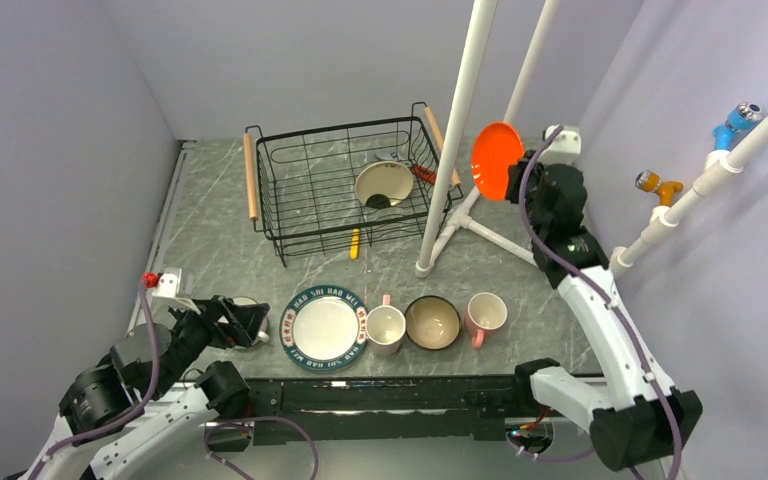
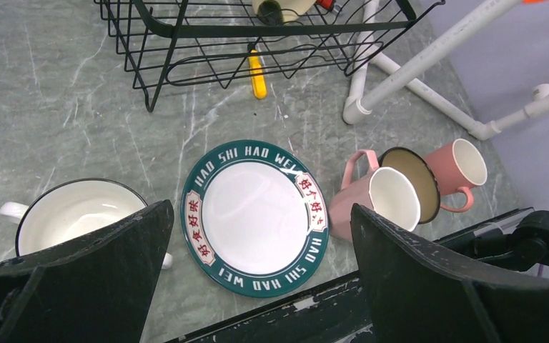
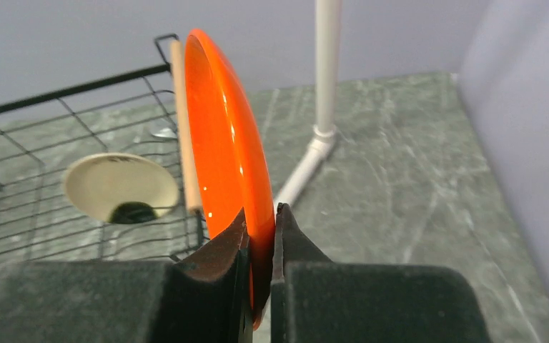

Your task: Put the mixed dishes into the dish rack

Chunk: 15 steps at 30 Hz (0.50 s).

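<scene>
— Beside the right-hand end of the rectangular black wire dish rack, what has the right gripper got?

— Its jaws are pinched on the lower rim of the round glossy orange-red dish. The dish stands on edge in the air, just outside the rack's light wooden bar handle.

— So the step in hand is carrying it over that handle and setting it inside?

— That's my reading. Keep it on edge, lift clear of the handle, and mind the white plastic pole standing close to the path.

— Where should it go?

— A cream-coloured vessel lying on its side takes up the right part of the basket, so aim for the bare wires beyond it. Lower until the rim rests on wire before letting go; a glossy dish held by so little rim may swing.

— And the left gripper?

— Jaws spread wide, holding nothing, above the grey marbled worktop. It hangs over the white handled cup and the big plate with a dark green lettered rim. Two pink mugs and the tan-inside dark bowl between them wait in a row beside the plate
</scene>
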{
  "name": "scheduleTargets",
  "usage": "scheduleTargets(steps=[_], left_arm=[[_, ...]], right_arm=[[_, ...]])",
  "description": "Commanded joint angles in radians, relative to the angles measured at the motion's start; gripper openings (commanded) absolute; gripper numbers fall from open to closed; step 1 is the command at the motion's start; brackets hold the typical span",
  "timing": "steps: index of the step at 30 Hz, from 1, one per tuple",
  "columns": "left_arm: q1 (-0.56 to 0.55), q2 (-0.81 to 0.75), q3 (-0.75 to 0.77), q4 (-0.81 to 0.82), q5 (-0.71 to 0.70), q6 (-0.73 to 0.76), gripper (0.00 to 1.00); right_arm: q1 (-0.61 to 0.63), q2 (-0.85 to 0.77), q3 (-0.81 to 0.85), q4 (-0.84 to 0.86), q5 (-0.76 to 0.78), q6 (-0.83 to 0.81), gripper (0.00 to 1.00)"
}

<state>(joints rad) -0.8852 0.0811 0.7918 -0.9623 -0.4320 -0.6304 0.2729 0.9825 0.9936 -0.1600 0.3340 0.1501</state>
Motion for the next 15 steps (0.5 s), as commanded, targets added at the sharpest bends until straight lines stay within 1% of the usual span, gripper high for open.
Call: scheduleTargets(steps=[1,4,6,8,13,15], left_arm=[[-0.004,0.033,0.017,0.023,0.002,0.013,0.99],[-0.003,0.029,0.015,0.027,0.001,0.012,0.99],[-0.003,0.025,0.015,0.028,0.003,0.016,1.0],[-0.003,0.018,0.013,0.031,0.005,0.016,0.99],[-0.003,-0.001,0.009,0.035,0.006,0.017,0.99],[-0.003,-0.003,0.01,0.035,0.007,0.018,0.99]], right_arm=[[-0.125,0.1,0.137,0.068,-0.431,0.11,0.0],[-0.178,0.221,0.221,0.073,-0.657,0.076,0.0],[-0.197,0.277,0.268,0.086,-0.765,0.033,0.0],[-0.215,0.341,0.281,0.163,-0.882,0.006,0.0],[-0.257,0.503,0.347,0.345,-1.142,0.061,0.0],[-0.256,0.563,0.393,0.383,-1.208,0.074,0.0]])
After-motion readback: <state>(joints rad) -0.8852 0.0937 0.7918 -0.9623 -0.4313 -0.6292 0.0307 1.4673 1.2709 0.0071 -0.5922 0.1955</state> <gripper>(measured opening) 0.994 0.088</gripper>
